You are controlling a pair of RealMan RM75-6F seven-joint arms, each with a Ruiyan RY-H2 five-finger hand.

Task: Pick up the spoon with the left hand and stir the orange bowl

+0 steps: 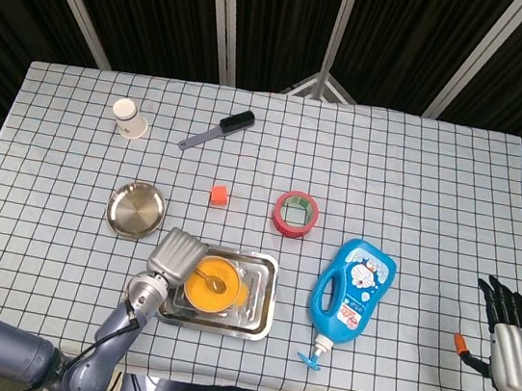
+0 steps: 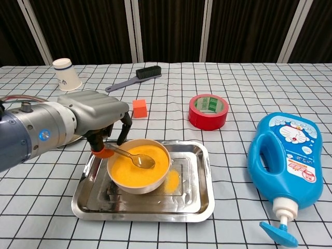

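Observation:
The orange bowl (image 2: 138, 165) (image 1: 214, 287) stands in a steel tray (image 2: 193, 197) (image 1: 264, 298) near the table's front. A metal spoon (image 2: 134, 157) lies with its scoop (image 1: 215, 282) in the bowl's orange contents. My left hand (image 2: 97, 110) (image 1: 173, 254) is at the bowl's left rim and holds the spoon's handle, fingers curled down around it. My right hand (image 1: 508, 345) hangs at the far right off the table edge, fingers apart and holding nothing; the chest view does not show it.
A blue detergent bottle (image 2: 288, 161) lies right of the tray. Red tape roll (image 2: 208, 111), orange cube (image 2: 139, 108), brush (image 2: 134, 78) and paper cup (image 2: 66, 74) sit behind. A small steel dish (image 1: 135, 209) is left of the tray.

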